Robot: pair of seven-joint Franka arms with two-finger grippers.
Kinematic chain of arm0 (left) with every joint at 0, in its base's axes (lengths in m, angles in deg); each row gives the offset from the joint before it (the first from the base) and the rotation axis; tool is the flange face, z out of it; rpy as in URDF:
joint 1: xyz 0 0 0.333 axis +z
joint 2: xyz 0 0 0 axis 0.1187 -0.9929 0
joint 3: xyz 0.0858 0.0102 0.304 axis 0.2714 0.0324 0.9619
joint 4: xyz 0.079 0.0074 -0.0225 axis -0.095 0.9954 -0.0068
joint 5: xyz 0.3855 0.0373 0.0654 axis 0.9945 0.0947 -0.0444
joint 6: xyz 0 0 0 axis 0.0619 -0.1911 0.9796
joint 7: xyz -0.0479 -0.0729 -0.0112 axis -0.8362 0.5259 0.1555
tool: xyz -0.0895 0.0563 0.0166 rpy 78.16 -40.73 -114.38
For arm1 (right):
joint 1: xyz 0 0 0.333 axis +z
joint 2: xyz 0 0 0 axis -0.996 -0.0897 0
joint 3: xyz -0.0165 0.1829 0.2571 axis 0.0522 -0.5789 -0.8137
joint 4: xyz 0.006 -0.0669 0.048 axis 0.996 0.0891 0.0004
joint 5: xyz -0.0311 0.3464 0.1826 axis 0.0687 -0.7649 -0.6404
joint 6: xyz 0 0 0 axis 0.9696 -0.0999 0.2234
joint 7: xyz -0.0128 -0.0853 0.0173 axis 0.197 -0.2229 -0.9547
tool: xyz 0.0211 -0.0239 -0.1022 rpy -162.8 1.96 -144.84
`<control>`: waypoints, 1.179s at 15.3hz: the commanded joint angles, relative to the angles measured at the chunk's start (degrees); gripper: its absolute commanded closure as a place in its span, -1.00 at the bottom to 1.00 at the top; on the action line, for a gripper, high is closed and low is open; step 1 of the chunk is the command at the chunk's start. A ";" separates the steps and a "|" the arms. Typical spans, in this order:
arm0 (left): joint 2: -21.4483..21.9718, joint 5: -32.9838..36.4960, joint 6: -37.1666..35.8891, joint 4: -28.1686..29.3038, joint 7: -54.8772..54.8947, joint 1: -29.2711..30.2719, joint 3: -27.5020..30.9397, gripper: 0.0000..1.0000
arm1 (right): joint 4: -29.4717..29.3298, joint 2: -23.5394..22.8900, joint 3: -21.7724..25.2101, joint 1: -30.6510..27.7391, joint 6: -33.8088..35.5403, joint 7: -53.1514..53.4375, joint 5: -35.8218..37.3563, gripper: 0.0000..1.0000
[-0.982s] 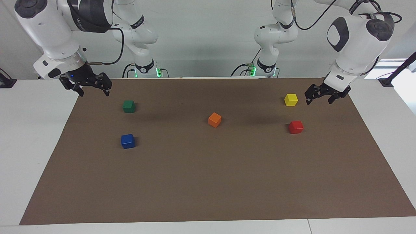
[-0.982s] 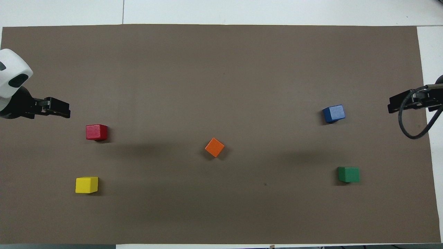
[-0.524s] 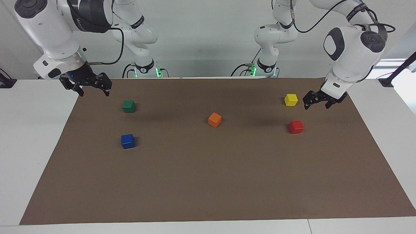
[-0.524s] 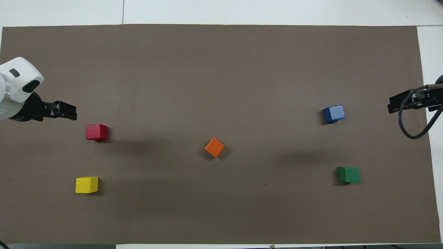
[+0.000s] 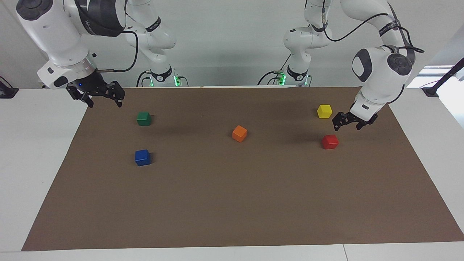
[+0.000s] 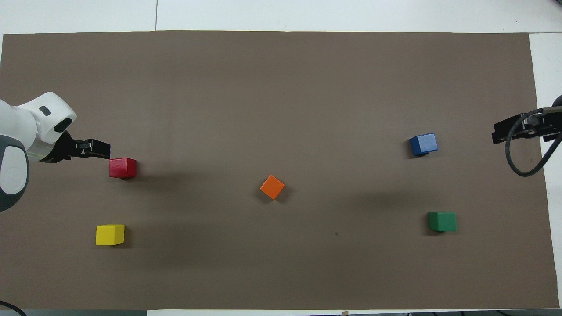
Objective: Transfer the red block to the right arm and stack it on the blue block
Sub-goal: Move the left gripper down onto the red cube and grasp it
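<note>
The left hand (image 5: 348,123) hangs in the air with its fingers apart and nothing between them, over the brown mat (image 5: 232,203) near the red block (image 5: 330,141), at the left arm's end of the worktop (image 5: 36,152). Seen from above, the same left hand (image 6: 94,149) lies just beside the red block (image 6: 122,168); in the facing view it is clear of the block and above it, not touching. The red block sits flat on the mat, farther from the robots than the yellow block (image 6: 109,234). The orange block (image 5: 239,133) lies near the middle of the mat, turned at an angle to the mat's edges. Toward the right arm's end, the blue block (image 5: 143,157) rests on the mat by itself, farther from the robots than the green block (image 5: 144,118), and well apart from the red one. The right hand (image 5: 104,99) waits in the air over the edge of the mat at its own end, its fingers apart and holding nothing; from above the right hand (image 6: 505,131) shows at the mat's edge beside the blue block (image 6: 423,144), with a black cable (image 6: 522,162) looping under it.
</note>
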 commanded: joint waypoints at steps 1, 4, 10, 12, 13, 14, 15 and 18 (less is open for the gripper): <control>0.39 0.31 6.35 5.02 1.25 1.92 -0.41 -1.00 | 1.12 0.89 -0.61 -0.88 -0.48 -0.82 0.14 -1.00; -0.66 0.22 8.82 7.23 0.55 1.92 -0.41 -1.00 | 1.12 0.89 -0.61 -0.80 -0.57 -0.64 0.14 -1.00; -1.36 0.31 14.00 10.99 -3.92 0.96 -0.50 -1.00 | 1.29 0.97 -0.78 -0.62 -0.74 -0.91 0.13 -1.00; -1.36 0.22 15.15 11.62 -4.55 0.43 -0.59 -1.00 | 1.38 1.06 -0.78 -0.53 -0.57 -1.08 0.05 -1.00; -1.45 0.22 15.50 12.06 -4.55 0.52 -0.50 -1.00 | 1.38 0.98 -0.78 -0.53 -0.57 -1.08 0.05 -1.00; -1.63 0.22 16.11 12.50 -4.55 0.52 -0.59 -1.00 | 1.55 1.06 -0.78 -0.44 -0.74 -0.91 0.05 -1.00; -1.63 0.22 17.34 13.20 -4.55 0.52 -0.50 -1.00 | 1.82 1.15 -0.78 -0.44 -0.83 -0.73 -0.04 -1.00; -1.89 0.31 18.58 14.08 -4.64 0.43 -0.50 -1.00 | 3.22 1.59 -0.78 -0.36 -1.88 -0.56 -0.04 -1.00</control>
